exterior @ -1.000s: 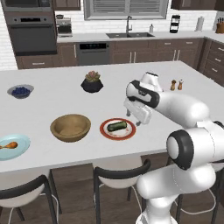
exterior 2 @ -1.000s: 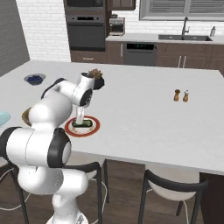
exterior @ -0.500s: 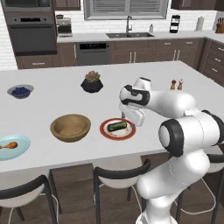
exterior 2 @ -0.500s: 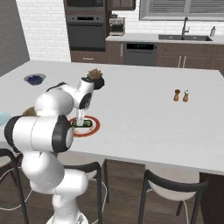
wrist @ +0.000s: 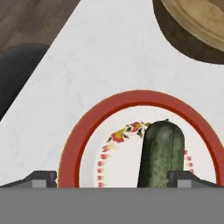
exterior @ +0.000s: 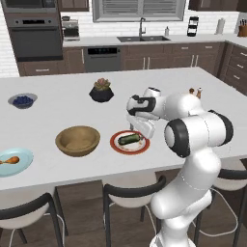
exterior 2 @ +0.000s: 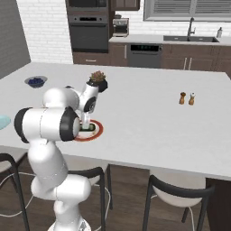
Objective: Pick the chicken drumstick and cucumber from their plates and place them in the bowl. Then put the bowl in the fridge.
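- One cucumber [wrist: 161, 154] lies right below my gripper [wrist: 113, 178], flat on the white plate with the red-orange rim [wrist: 83, 131], nearer my right-hand fingertip [wrist: 186, 178] than the left one.
- It looks stiff and light, though its smooth rounded skin could slip or roll; I judge the best hold is across the middle of its length, squeezing its curved flanks, not an end.
- My fingers stand wide apart with nothing between them yet, and the cucumber's near part sits in that gap, off-centre.
- Just beside the plate, to my left, is the wooden bowl [exterior: 77, 140], apparently without anything in it; that is a short carry.
- Farther out past the bowl, the chicken drumstick [exterior: 9, 160] rests on the pale blue plate [exterior: 21, 164], well apart from me.
- A black plant pot [exterior: 101, 92] and a small bowl of blueberries [exterior: 22, 100] sit farther back on the counter.
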Motion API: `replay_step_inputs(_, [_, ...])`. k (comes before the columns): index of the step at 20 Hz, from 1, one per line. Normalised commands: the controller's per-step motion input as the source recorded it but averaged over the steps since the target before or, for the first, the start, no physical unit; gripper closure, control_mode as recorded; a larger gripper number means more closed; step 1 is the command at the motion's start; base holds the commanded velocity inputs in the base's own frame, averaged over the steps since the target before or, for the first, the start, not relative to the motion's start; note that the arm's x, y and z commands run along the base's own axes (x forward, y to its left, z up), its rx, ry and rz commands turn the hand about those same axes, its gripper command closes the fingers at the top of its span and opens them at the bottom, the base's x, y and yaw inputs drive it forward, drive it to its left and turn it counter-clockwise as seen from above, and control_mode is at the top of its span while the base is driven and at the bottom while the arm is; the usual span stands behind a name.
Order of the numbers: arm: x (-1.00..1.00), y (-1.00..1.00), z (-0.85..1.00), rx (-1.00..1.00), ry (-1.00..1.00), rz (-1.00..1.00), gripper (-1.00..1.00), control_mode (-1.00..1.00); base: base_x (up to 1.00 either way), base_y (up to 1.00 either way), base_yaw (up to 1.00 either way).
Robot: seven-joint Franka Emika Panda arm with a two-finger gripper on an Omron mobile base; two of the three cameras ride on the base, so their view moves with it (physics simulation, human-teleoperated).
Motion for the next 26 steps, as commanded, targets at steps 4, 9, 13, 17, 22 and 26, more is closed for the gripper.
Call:
replay_step_inputs(4, [0.30, 0.00, -0.35, 0.00, 0.00, 0.05, -1.00, -1.00, 0.00, 0.00, 0.00])
replay_step_inputs(9, [0.30, 0.00, -0.33, 0.00, -0.02, 0.03, -1.00, -1.00, 0.00, 0.00, 0.00])
replay_step_inputs(13, [0.42, 0.00, -0.17, 0.00, -0.01, 0.01, -1.00, -1.00, 0.00, 0.00, 0.00])
replay_step_inputs(17, [0.26, 0.00, -0.11, 0.00, 0.00, 0.00, -1.00, -1.00, 0.00, 0.00, 0.00])
replay_step_inputs(22, [0.01, 0.00, -0.26, 0.00, 0.01, 0.00, -1.00, -1.00, 0.00, 0.00, 0.00])
replay_step_inputs(26, [0.00, 0.01, -0.32, 0.00, 0.00, 0.00, -1.00, -1.00, 0.00, 0.00, 0.00])
